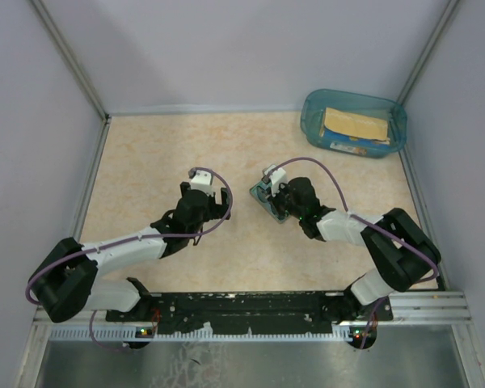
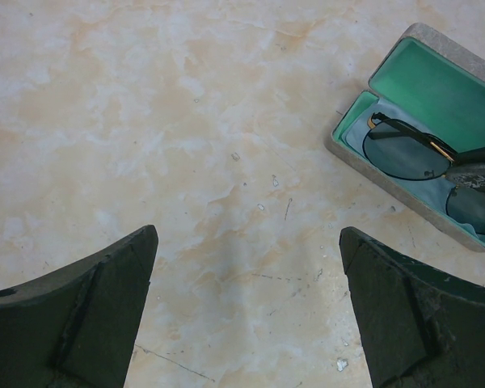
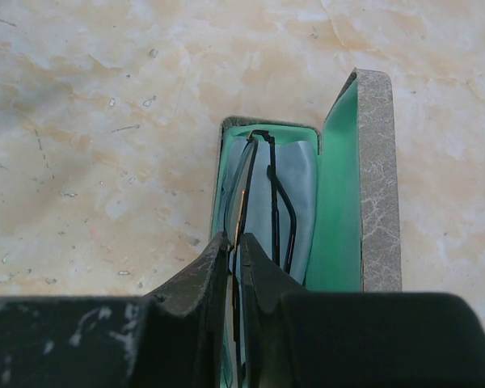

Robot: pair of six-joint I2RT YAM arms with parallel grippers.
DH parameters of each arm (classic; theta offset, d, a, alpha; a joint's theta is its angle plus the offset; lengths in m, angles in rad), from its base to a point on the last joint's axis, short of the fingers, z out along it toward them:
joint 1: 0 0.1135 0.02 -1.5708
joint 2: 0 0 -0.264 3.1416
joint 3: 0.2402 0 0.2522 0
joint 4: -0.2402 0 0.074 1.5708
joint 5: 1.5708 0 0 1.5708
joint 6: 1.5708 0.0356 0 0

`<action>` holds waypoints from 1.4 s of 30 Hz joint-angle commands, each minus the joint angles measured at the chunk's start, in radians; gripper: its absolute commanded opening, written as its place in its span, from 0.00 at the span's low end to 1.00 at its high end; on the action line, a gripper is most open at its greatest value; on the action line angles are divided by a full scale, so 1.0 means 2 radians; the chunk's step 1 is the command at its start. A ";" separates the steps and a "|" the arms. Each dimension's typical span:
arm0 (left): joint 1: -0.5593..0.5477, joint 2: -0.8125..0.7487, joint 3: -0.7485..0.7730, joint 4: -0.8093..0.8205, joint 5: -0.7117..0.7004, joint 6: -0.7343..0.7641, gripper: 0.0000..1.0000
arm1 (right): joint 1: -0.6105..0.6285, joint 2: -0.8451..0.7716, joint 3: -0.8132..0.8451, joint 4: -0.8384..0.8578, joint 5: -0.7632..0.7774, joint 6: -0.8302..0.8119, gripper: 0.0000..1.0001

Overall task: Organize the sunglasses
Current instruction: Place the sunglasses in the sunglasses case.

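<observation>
The sunglasses [image 2: 404, 151] are pinched by the right jaws inside the open case [image 3: 377, 178]. Beside the case, the left jaws are spread wide apart.

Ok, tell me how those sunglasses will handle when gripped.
Probably light and fragile: the sunglasses have a thin wire frame, so the right gripper pinching them could bend it. The slim temple arms likely flex and may snag on the case.
</observation>
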 commanded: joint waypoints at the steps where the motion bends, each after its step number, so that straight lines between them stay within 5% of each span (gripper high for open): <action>1: 0.002 -0.007 -0.005 0.006 -0.006 0.003 1.00 | -0.003 0.000 0.009 0.029 0.003 0.006 0.13; 29: 0.002 -0.011 -0.006 0.005 -0.006 0.003 1.00 | -0.003 -0.034 0.010 0.022 0.023 0.002 0.29; 42: 0.002 -0.014 -0.001 -0.003 0.003 0.001 1.00 | -0.003 -0.143 0.002 -0.006 0.036 0.016 0.39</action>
